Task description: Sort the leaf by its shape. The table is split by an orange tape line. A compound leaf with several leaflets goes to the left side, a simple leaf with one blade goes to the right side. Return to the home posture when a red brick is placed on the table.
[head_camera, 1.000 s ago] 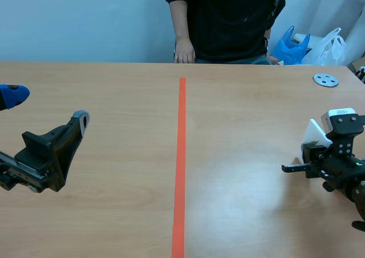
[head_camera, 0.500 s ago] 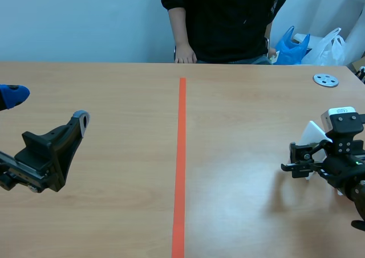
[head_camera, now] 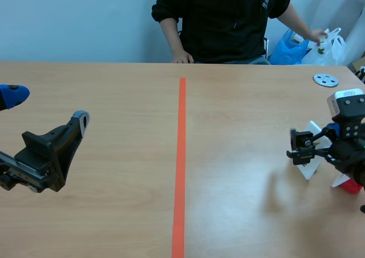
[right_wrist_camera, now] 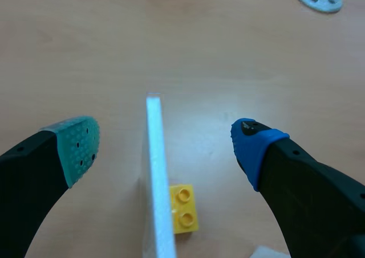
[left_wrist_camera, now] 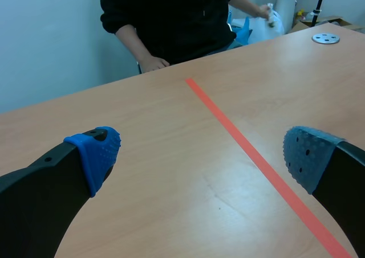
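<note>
A white card (head_camera: pixel 311 150) stands upright on the right half of the table, well right of the orange tape line (head_camera: pixel 181 155). In the right wrist view the card (right_wrist_camera: pixel 155 172) shows edge-on, with a yellow brick (right_wrist_camera: pixel 183 208) at its foot. No leaf picture shows on it from either view. My right gripper (head_camera: pixel 303 147) is open, its fingers on either side of the card (right_wrist_camera: pixel 165 144) without touching it. Over the left half, my left gripper (head_camera: pixel 48 107) hangs open and holds nothing (left_wrist_camera: pixel 199 155).
A small red and white thing (head_camera: pixel 348 183) lies under the right arm. A grey disc (head_camera: pixel 325 80) rests at the far right. A person sits across the table, one hand (head_camera: pixel 182 57) at its edge, the other at the plastic bags (head_camera: pixel 319 39).
My right gripper has opened and let go of the white card, which now stands on the table. The person's arm has reached over to the bags.
</note>
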You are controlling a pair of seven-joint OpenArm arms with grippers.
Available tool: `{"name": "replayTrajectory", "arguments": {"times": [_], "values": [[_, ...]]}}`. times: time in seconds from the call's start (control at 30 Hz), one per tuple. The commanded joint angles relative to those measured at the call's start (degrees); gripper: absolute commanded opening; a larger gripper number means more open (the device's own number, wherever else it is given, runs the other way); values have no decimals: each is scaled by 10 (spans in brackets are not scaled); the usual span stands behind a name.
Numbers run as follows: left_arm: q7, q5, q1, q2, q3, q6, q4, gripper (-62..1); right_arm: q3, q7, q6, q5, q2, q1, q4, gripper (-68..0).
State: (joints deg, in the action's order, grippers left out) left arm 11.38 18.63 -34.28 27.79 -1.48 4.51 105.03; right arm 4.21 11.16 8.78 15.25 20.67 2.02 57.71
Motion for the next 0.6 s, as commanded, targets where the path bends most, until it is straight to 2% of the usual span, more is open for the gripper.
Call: {"name": "replayTrajectory", "arguments": {"times": [0.0,0.27,0.57], "values": [[10,2,0,-3,0,0,8,4,-2,0,-2,6,17,13,33,-200],[10,2,0,-3,0,0,8,4,-15,-32,-2,6,42,-24,163,-200],[10,2,0,-3,0,-1,8,4,-49,-49,3,6,68,-150,368,-200]]}}
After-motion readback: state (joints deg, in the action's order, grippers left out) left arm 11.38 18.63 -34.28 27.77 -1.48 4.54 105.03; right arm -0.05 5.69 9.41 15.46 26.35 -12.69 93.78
